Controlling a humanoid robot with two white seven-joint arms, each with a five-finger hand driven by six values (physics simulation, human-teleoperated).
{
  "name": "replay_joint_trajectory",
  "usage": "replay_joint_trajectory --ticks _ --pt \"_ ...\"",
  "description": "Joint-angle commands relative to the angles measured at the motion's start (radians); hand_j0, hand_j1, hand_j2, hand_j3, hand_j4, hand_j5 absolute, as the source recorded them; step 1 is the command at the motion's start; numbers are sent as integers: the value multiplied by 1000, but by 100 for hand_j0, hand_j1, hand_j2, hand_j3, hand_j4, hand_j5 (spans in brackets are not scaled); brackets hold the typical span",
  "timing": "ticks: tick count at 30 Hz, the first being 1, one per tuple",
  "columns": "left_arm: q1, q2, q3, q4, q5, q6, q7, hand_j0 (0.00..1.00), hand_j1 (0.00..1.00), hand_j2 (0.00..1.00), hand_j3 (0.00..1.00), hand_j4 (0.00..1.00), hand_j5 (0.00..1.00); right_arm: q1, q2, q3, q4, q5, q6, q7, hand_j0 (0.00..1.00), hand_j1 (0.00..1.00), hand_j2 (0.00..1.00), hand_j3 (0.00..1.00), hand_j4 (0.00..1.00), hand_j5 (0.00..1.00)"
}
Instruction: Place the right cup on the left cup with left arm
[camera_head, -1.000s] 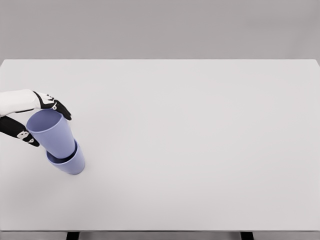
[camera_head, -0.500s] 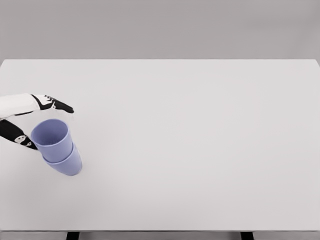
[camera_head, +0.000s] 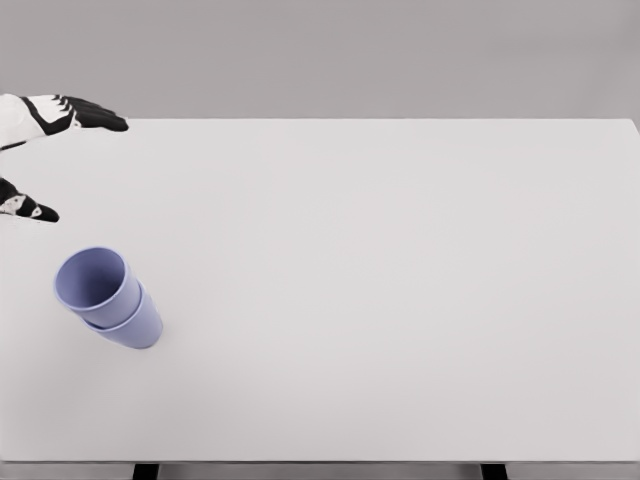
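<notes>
At 5 o'clock from spread, empty left hand (camera_head: 40, 160): left cup nested in right cup, well apart.

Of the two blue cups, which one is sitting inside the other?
The upper cup, whose open mouth is fully visible. The lower cup shows only its outer wall beneath it and rests on the table.
</notes>
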Motion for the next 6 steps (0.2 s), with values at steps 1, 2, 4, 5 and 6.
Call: replay_joint_trajectory --ticks 1,2,4,5,6 --pt "-3 -117 53 -48 9 2 0 100 100 100 100 100 100 0 0 0 0 0 0 0 100 100 100 100 100 100" --pt "-5 -158 53 -65 10 2 0 100 100 100 100 100 100 0 0 0 0 0 0 0 100 100 100 100 100 100" --pt "-12 -232 47 -68 10 2 0 100 100 100 100 100 100 0 0 0 0 0 0 0 100 100 100 100 100 100" --pt "-12 -256 44 -71 10 2 0 100 100 100 100 100 100 0 0 0 0 0 0 0 100 100 100 100 100 100" --pt "-12 -287 42 -71 10 2 0 100 100 100 100 100 100 0 0 0 0 0 0 0 100 100 100 100 100 100"
